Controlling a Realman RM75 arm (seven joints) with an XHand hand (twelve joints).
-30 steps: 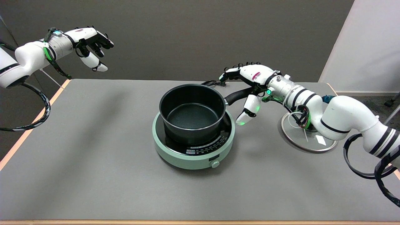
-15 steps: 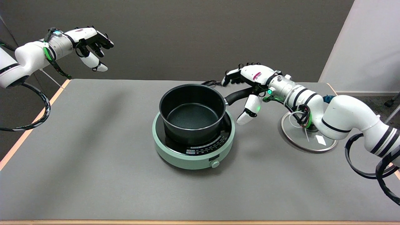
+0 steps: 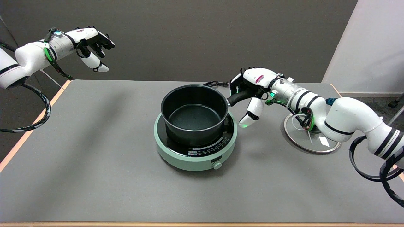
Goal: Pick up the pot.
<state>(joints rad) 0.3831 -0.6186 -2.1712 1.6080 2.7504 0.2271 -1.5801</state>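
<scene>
- At the middle of the table (image 3: 94, 164), the pot (image 3: 194, 113) sits upright on the cooker (image 3: 195, 138), a black saucepan with nothing in it.
- The pot's base rests on the cooker's dark glass top, set slightly toward the far left of the ring, so the printed controls show at the near edge.
- Its handle (image 3: 237, 97) is black and sticks out to the picture's right and a little away, past the cooker's rim.
- The right hand (image 3: 252, 88) is at that handle, coming in from the right with its back turned up.
- The fingers (image 3: 235, 82) curl down over the far side of the handle, while the thumb (image 3: 251, 112) hangs down on the near side, apart from it, its tip glowing green.
- Whether the fingers press the handle cannot be told; the hand is half closed around it, and the pot is on the cooker, not lifted.
- The cooker is pale green and round, with a knob (image 3: 217, 165) on its near side.
- A black cord (image 3: 214, 84) lies on the table behind the pot.
- A glass lid (image 3: 311, 135) with a metal rim lies flat on the table to the right, partly under the right arm's forearm.
</scene>
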